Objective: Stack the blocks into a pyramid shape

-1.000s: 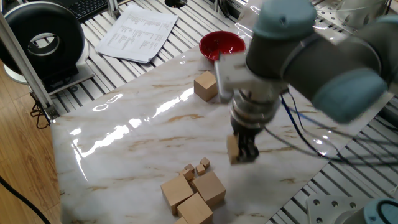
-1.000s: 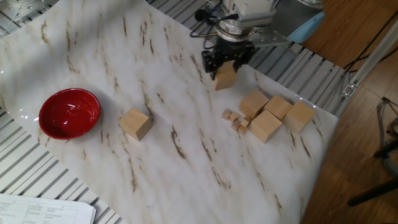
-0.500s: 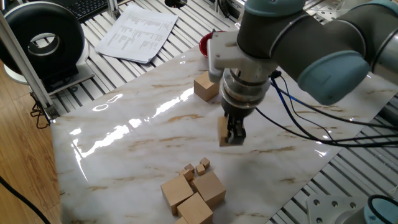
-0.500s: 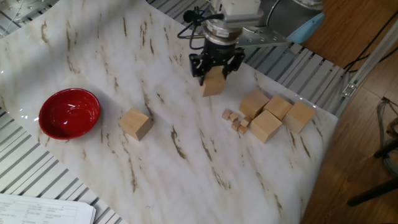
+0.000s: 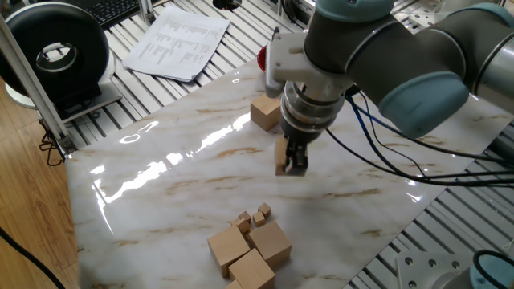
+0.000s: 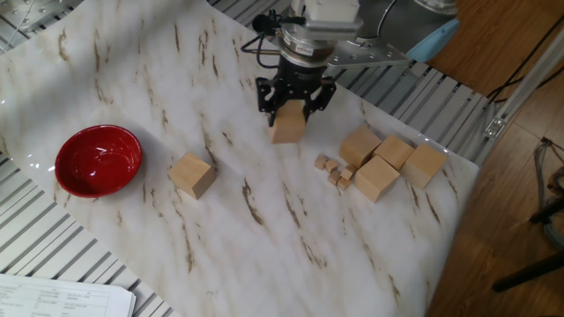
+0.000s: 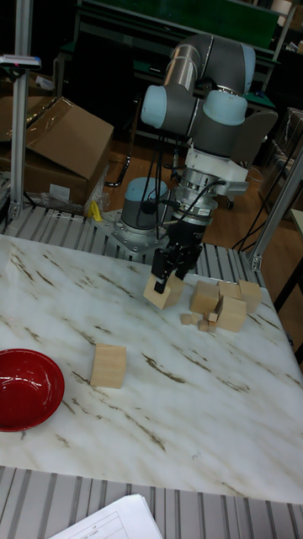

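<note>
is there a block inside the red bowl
No, the red bowl holds nothing; the nearest block sits on the table beside it.

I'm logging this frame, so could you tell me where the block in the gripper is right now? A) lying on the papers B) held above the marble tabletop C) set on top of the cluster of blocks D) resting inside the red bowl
B: the gripper is shut on a block, held over bare marble tabletop, apart from the lone block and the cluster.

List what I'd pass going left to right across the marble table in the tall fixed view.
Red bowl → lone block → block in the tool, with the tool above it → tiny cubes → cluster of large blocks at the right.
</note>
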You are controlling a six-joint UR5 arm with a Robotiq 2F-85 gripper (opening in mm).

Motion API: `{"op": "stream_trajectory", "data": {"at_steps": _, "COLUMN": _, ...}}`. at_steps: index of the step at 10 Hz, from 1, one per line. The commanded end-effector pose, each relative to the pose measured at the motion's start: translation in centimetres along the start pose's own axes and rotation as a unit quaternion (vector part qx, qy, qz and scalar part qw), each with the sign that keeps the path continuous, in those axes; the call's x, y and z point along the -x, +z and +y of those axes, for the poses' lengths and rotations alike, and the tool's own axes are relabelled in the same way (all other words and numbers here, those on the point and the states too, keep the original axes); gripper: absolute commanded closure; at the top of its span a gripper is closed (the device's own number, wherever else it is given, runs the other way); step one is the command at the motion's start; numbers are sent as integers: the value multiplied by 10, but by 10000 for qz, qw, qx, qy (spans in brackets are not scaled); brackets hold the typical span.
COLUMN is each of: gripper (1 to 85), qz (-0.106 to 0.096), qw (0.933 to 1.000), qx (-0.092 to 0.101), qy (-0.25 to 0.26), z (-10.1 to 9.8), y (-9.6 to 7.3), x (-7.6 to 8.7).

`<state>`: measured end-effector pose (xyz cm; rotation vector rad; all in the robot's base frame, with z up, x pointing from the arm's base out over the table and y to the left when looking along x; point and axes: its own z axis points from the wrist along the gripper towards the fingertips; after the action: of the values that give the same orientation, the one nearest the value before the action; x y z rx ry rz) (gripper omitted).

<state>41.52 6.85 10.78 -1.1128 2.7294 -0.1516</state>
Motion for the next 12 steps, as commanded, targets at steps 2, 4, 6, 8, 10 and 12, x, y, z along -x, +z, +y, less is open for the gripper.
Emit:
{"op": "stream_trajectory", "data": {"at_steps": 2, "gripper": 847, "qz": -607, "qw": 9940, "qx": -271, "qy": 868, "z": -18, "y": -3, "x": 30}}
{"op": "stream_trajectory", "data": {"at_steps": 4, "gripper": 847, "qz": -429, "qw": 9926, "qx": -220, "qy": 1110, "z": -15, "y": -2, "x": 21}}
{"op": "stream_trajectory", "data": {"at_steps": 6, "gripper": 847, "qz": -348, "qw": 9947, "qx": -223, "qy": 939, "z": -15, "y": -2, "x": 17}}
{"op": "stream_trajectory", "data": {"at_steps": 8, "gripper": 847, "qz": -40, "qw": 9976, "qx": -231, "qy": 650, "z": -14, "y": -1, "x": 1}}
{"op": "stream_trajectory", "data": {"at_steps": 10, "gripper": 847, "qz": 65, "qw": 9975, "qx": 13, "qy": 703, "z": -15, "y": -13, "x": 9}}
{"op": "stream_trajectory", "data": {"at_steps": 12, "gripper": 847, "qz": 179, "qw": 9986, "qx": 14, "qy": 490, "z": -31, "y": -10, "x": 17}}
